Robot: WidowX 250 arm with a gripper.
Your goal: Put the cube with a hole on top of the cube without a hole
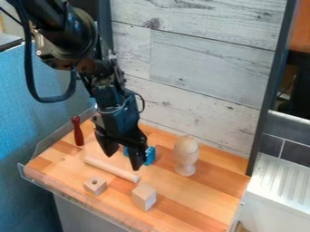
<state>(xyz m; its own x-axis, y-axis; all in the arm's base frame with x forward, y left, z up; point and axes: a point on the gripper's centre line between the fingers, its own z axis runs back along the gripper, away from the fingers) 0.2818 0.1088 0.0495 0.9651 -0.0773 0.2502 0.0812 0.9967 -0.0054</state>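
The gripper's [123, 158] fingers stood wide apart, gripping nothing, above a wooden rod [111, 170]. In front of the rod, the cube with a hole [95, 186] sat near the plain cube [144, 196]; a wooden cup [185, 168] held a wooden egg [186, 145].

Over there the black gripper [123, 161] hangs open above the wooden board [187, 199], by a pale rod [111, 169]. Nearer me, the holed cube [95, 186] sits apart from the plain cube [144, 197].
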